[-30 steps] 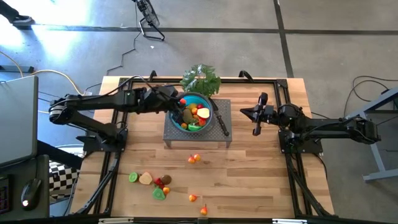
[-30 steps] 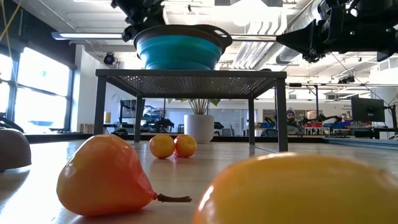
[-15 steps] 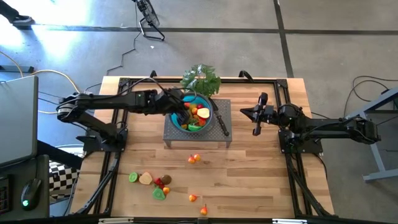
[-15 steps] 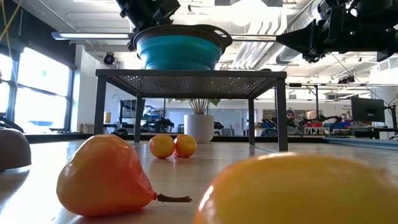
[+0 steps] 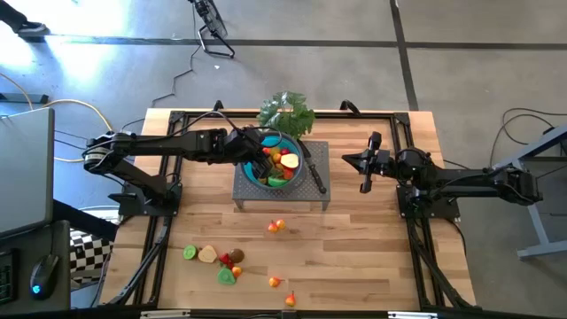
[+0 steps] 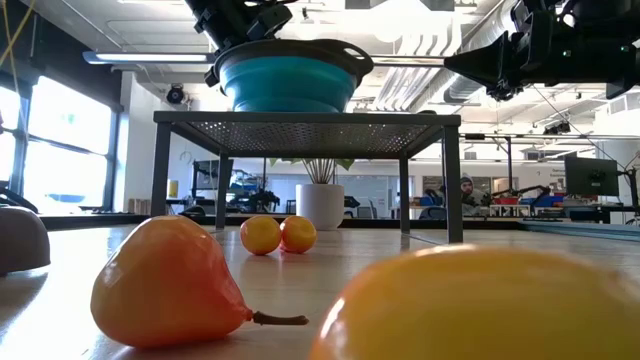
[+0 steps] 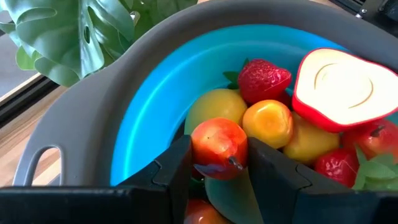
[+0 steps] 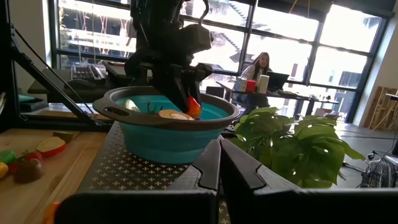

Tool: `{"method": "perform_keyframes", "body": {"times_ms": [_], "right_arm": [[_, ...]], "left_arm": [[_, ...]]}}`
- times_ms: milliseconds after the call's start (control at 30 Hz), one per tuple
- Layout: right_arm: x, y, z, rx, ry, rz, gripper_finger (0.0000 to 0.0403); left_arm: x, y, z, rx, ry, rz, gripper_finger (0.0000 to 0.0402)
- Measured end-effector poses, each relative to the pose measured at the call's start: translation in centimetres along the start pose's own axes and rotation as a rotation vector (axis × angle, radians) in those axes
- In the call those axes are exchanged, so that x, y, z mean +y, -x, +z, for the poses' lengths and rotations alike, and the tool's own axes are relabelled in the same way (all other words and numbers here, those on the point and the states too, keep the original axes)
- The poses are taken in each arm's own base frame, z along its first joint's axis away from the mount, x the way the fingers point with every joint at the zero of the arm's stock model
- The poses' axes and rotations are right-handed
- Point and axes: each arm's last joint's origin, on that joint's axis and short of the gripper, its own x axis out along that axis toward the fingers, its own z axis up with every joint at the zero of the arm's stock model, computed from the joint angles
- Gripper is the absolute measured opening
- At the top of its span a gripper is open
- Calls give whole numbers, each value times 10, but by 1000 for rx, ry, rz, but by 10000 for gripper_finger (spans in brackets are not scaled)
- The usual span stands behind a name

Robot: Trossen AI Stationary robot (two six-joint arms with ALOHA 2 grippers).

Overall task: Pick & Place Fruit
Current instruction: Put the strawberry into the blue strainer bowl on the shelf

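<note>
A blue bowl [image 5: 299, 149] with a grey rim stands on a mesh stand [image 5: 248, 188] at the table's far middle and holds several toy fruits. My left gripper [image 7: 217, 169] reaches over the bowl from the left, shut on a small red-orange fruit [image 7: 219, 148]. From the right wrist view, that fruit [image 8: 193, 107] sits at rim height under my left gripper [image 8: 184, 87]. My right gripper [image 5: 347, 159] hovers shut to the right of the stand, touching nothing. More fruit lies loose on the table [image 5: 217, 258]. My left gripper pinches the red-orange fruit by its two opposite sides [image 7: 198, 149] between its two fingers. The fingers slant down into the bowl from the table's left. The fruit sits just above the fruits in the bowl; whether it touches them I cannot tell.
A leafy green bunch [image 5: 286, 112] stands behind the bowl. A black-handled knife [image 5: 315, 174] lies on the stand right of the bowl. Two orange fruits [image 5: 276, 226] lie in front of the stand, others near the front edge [image 5: 282, 291]. The low view shows a pear-shaped fruit [image 6: 170, 283] close by.
My left gripper has moved toward the table's right and down, from the bowl's left rim to over its inside, carrying the red-orange fruit with it, its grip unchanged.
</note>
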Motion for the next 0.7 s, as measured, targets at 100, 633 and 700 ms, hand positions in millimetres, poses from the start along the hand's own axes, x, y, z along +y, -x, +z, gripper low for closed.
{"method": "perform_keyframes", "body": {"times_ms": [100,633,700], "right_arm": [[0,0,0,0,0,0,2],[0,0,0,1,4,0,2],[0,0,0,1,6,0,2]], "left_arm": [[0,0,0,0,0,0,138],[0,0,0,-3,1,-6,210],[0,0,0,-3,1,-6,211]]}}
